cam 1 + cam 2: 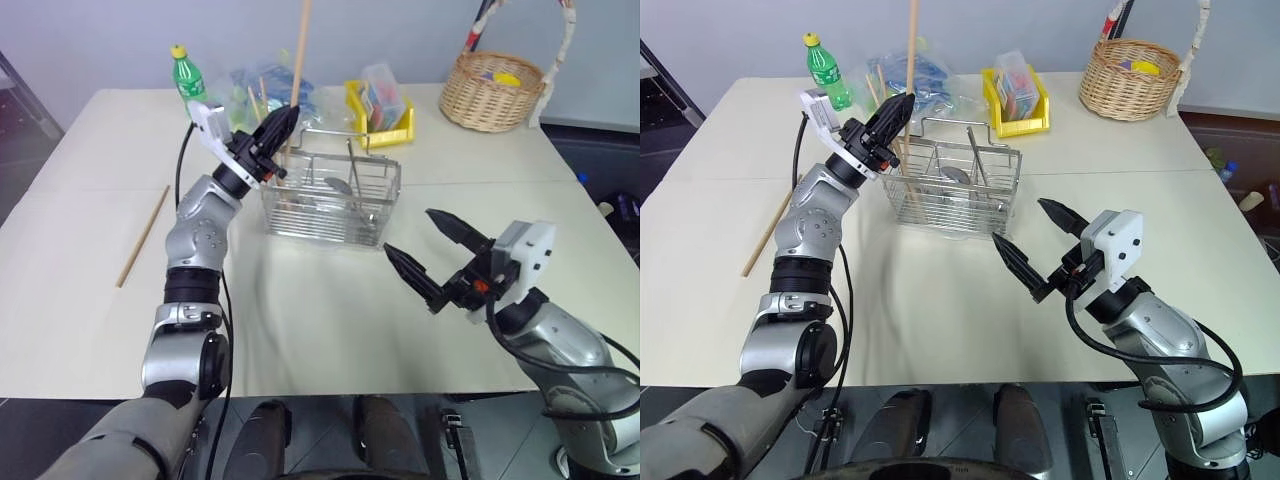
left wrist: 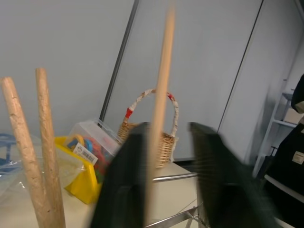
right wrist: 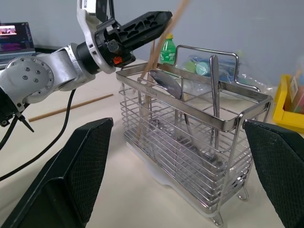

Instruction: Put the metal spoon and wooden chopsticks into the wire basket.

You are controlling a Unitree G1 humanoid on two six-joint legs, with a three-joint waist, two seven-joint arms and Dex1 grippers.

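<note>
The left gripper (image 1: 283, 122) has its black fingers parted around a tall pale chopstick (image 1: 299, 60) standing in the wire basket's (image 1: 333, 196) near-left corner; loose like that, the stick could tip out over the thin rim. One more smooth chopstick (image 1: 143, 236) lies on the matte cream table (image 1: 330, 310), well apart. The shiny metal spoon (image 3: 164, 84) leans inside, and the right gripper (image 1: 1028, 243) hangs wide open and empty.

Upright chopstick (image 1: 301, 40): top end cut off by the upper picture edge.
Left claw (image 2: 164, 180): fingers blurred; contact with the chopstick cannot be told.
Wicker basket (image 1: 492, 90): hoop handle cut off at top.
Yellow bin (image 1: 383, 118): contents too small to identify.
</note>
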